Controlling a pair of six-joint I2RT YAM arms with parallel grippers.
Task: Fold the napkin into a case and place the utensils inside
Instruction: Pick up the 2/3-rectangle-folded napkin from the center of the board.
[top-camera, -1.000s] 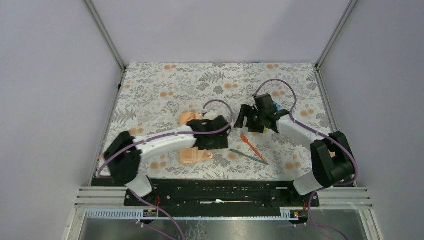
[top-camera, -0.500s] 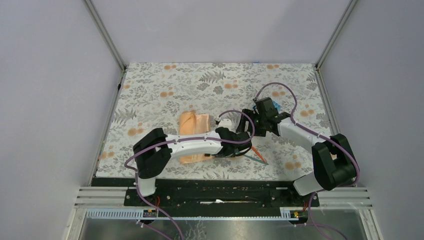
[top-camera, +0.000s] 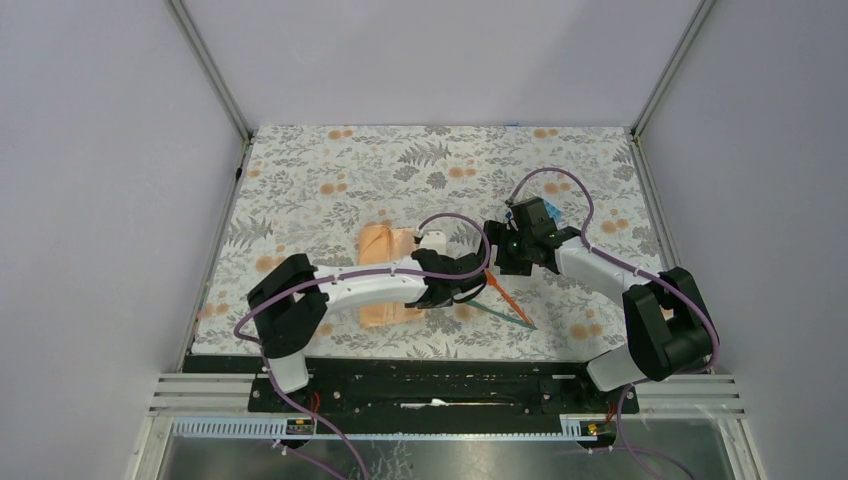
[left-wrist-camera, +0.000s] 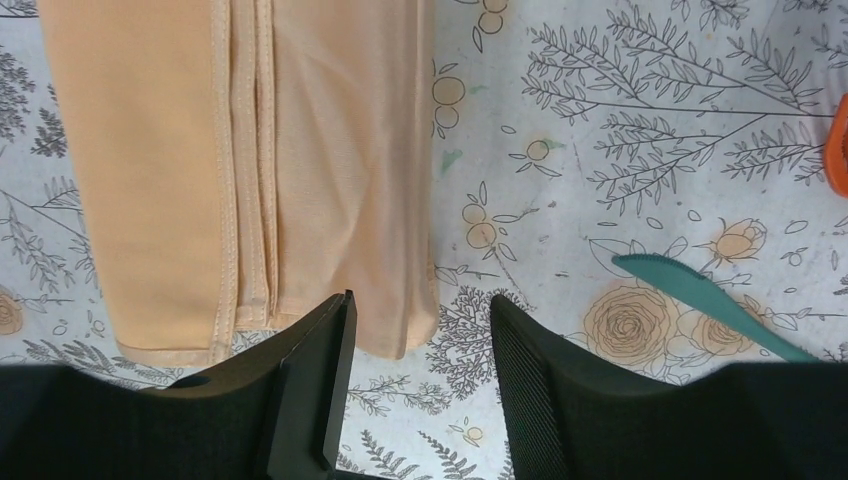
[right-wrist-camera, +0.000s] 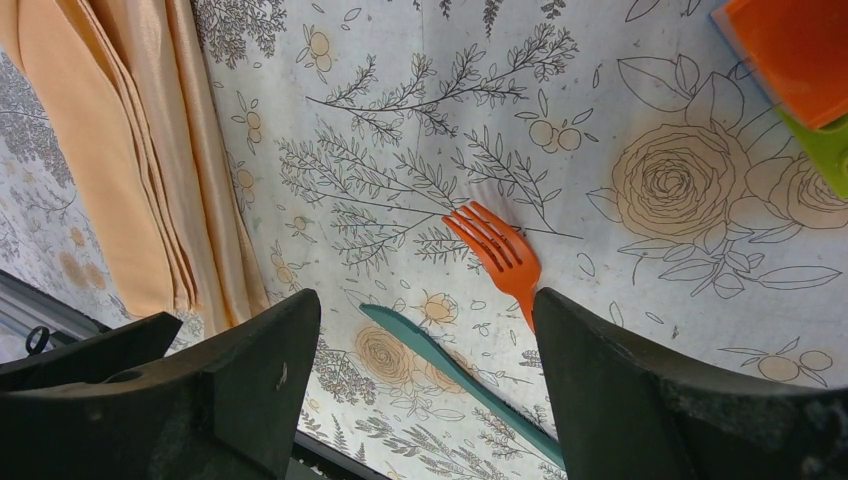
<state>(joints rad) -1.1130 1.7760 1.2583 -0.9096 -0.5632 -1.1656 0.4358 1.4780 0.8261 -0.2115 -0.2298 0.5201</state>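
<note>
The peach-orange napkin (top-camera: 384, 243) (left-wrist-camera: 250, 170) lies folded into a long narrow strip on the floral mat (top-camera: 330, 180). My left gripper (top-camera: 441, 294) (left-wrist-camera: 420, 335) hovers at the strip's near right corner, jaws open and empty, with that corner showing between the fingertips. To its right lie the utensils, an orange fork (top-camera: 506, 296) (right-wrist-camera: 500, 255) and a teal knife (top-camera: 505, 315) (left-wrist-camera: 700, 300) (right-wrist-camera: 450, 365), crossing each other. My right gripper (top-camera: 498, 262) (right-wrist-camera: 425, 320) hangs open above the fork's head, holding nothing. The napkin (right-wrist-camera: 120, 170) is at the left of the right wrist view.
Toy blocks sit just beyond the right gripper: a blue one (top-camera: 535, 212), plus an orange (right-wrist-camera: 800, 50) and a green one (right-wrist-camera: 825, 150). The left arm (top-camera: 350, 285) lies across the napkin's near part. The mat's near edge is close behind the utensils.
My left gripper sank slightly at the napkin's near right corner, and its jaws narrowed. The right gripper shifted slightly toward the fork.
</note>
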